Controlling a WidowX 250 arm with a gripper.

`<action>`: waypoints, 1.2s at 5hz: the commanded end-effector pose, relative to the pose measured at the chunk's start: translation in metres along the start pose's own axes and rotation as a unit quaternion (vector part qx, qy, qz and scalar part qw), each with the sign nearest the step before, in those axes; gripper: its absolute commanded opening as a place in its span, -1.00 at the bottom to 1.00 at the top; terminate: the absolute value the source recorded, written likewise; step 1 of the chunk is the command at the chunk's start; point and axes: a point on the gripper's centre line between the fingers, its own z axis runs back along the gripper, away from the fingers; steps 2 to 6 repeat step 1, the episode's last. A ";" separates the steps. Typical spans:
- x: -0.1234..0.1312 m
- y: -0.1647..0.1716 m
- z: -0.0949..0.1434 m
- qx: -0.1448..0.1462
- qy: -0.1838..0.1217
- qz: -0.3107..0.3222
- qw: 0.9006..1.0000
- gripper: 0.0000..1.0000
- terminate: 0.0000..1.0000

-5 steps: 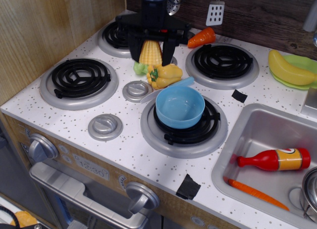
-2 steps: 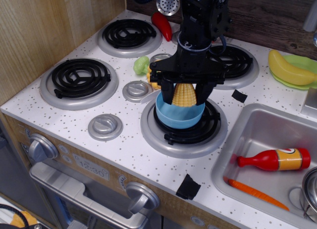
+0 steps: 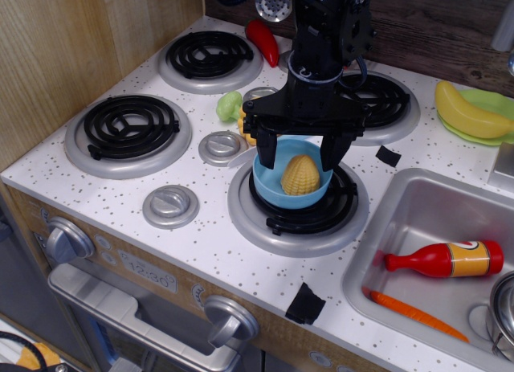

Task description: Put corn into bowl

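Note:
The yellow corn (image 3: 299,175) lies inside the light blue bowl (image 3: 271,186), which sits on the front right burner. My gripper (image 3: 299,151) hangs just above the bowl with its black fingers (image 3: 265,149) spread wide apart on either side of the corn, open and holding nothing. The corn rests free against the bowl's inner wall.
A yellow pepper (image 3: 243,123) with green stem is mostly hidden behind the gripper. A red chili (image 3: 262,39) lies at the back. A banana (image 3: 466,111) sits on a green plate (image 3: 490,103) at the right. The sink (image 3: 426,219) holds a ketchup bottle (image 3: 446,258) and a carrot (image 3: 418,312).
The gripper carried the corn from the back burners over to the bowl, then opened; the corn dropped out of the fingers into the bowl.

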 end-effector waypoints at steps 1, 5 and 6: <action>0.007 -0.002 0.019 -0.023 -0.029 0.012 0.999 1.00 1.00; 0.007 -0.002 0.019 -0.023 -0.029 0.012 0.999 1.00 1.00; 0.007 -0.002 0.019 -0.023 -0.029 0.012 0.999 1.00 1.00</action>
